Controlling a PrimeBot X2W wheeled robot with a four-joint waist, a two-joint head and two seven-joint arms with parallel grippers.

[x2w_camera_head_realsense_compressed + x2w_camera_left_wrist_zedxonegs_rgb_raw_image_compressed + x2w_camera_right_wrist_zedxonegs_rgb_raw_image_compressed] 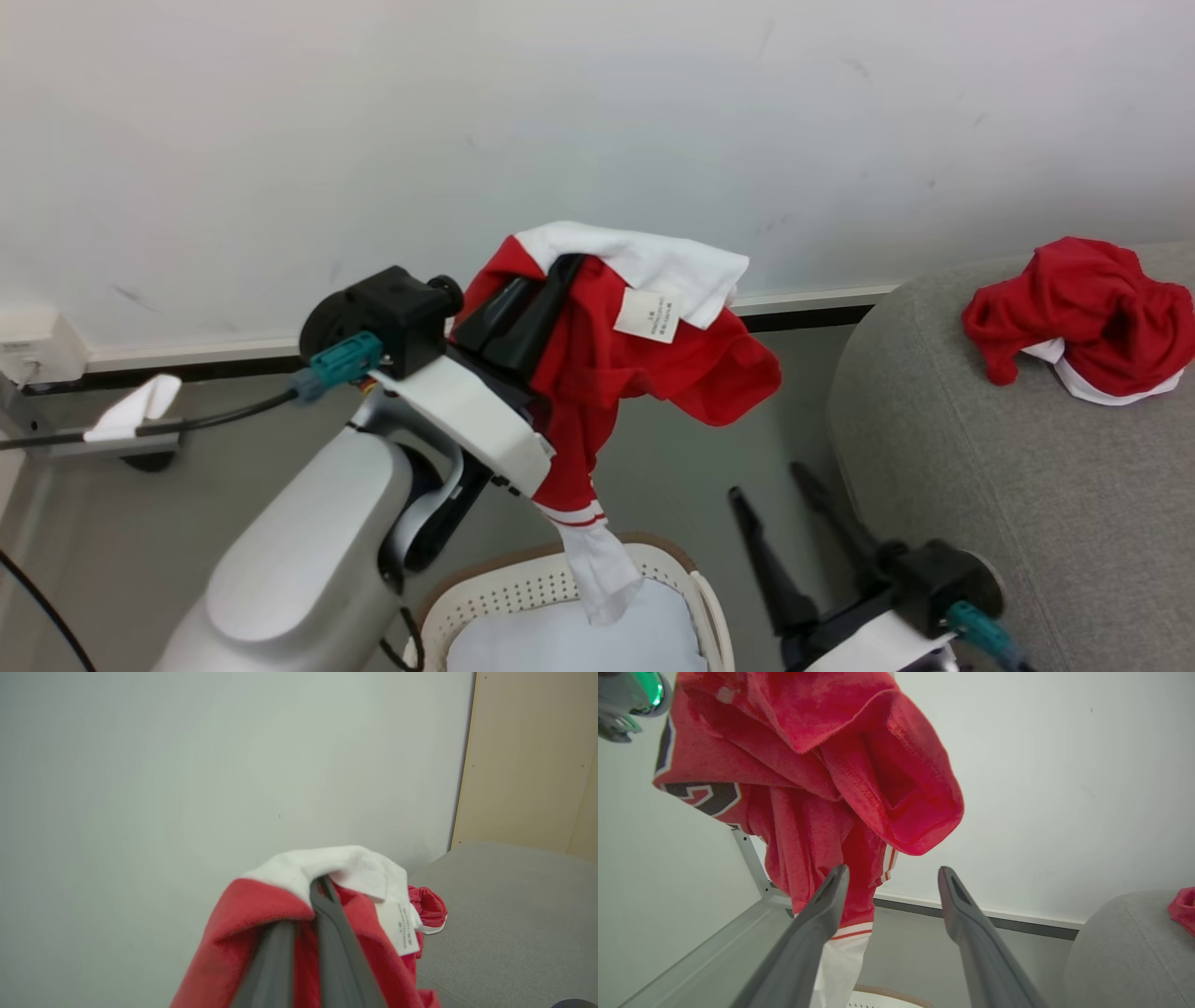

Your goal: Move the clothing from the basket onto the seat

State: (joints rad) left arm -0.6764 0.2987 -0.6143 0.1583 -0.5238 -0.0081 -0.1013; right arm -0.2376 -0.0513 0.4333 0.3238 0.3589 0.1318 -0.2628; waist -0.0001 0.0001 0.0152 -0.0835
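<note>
Jersey [808, 788], apparently aloft, above right hand [893, 870]

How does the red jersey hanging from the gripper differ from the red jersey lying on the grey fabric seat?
The hanging red jersey is pinched in the left gripper, drooping above the cream perforated basket; the seat jersey lies bunched on the grey seat. The hanging red jersey shows a white label; the seat jersey shows none. Both are red with white.
</note>
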